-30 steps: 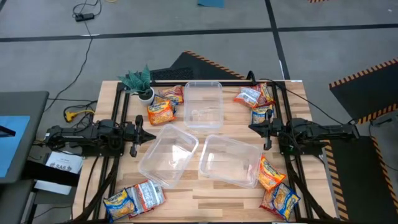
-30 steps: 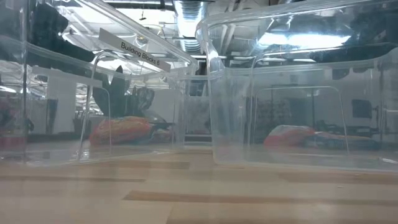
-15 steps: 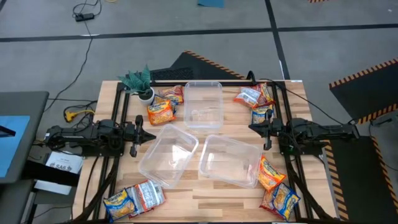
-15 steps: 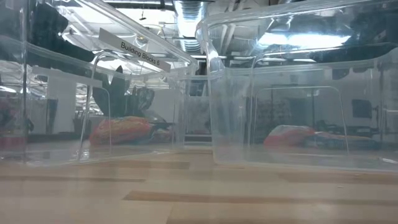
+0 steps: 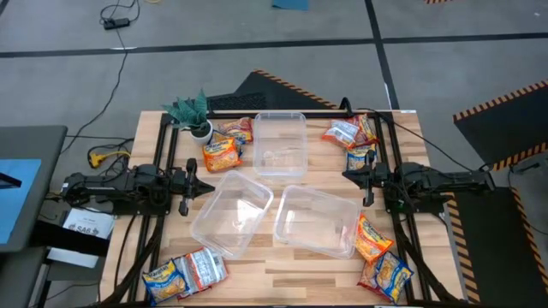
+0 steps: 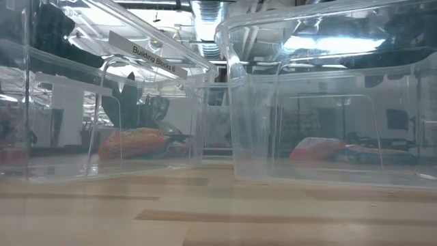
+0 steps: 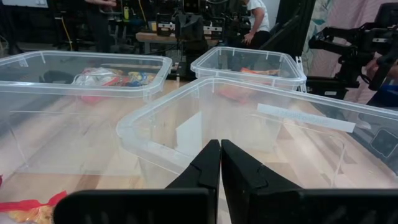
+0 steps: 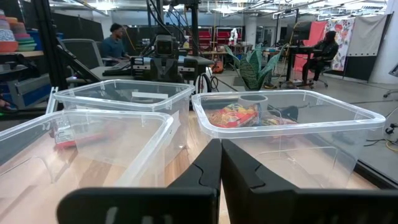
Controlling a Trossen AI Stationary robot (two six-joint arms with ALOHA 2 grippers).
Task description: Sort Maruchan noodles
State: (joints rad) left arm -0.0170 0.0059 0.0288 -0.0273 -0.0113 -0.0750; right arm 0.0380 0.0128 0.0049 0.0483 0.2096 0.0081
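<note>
Several Maruchan noodles lay flat in scattered clusters on the table [image 5: 257,265], their long axes pointing in mixed directions. High view: the left gripper [image 5: 210,182] reached level from the left edge toward the centre, fingertips pressed together and holding nothing. An orange packet [image 5: 222,154] lay just beyond it, near the potted plant [image 5: 193,111], and two packets [image 5: 184,274] lay toward the near edge on its side. The right gripper [image 5: 345,176] mirrored this pose, likewise closed and empty; packets [image 5: 351,135] lay close on its far side, and orange ones [image 5: 381,257] on its near side. Three clear tubs [image 5: 278,141] stood between the grippers.

Low view: through the tub walls [image 6: 328,102] two orange packets [image 6: 133,142] showed as crinkled, glossy shapes lying flat; both grippers appeared dimly behind the walls.

Left wrist view: the left fingers [image 7: 208,165] met at their tips before a tub [image 7: 249,124]; a red-edged packet [image 7: 31,208] lay beside them.

Right wrist view: the right fingers [image 8: 208,163] met likewise between two tubs; an orange packet [image 8: 233,115] showed through the farther tub [image 8: 292,124].
</note>
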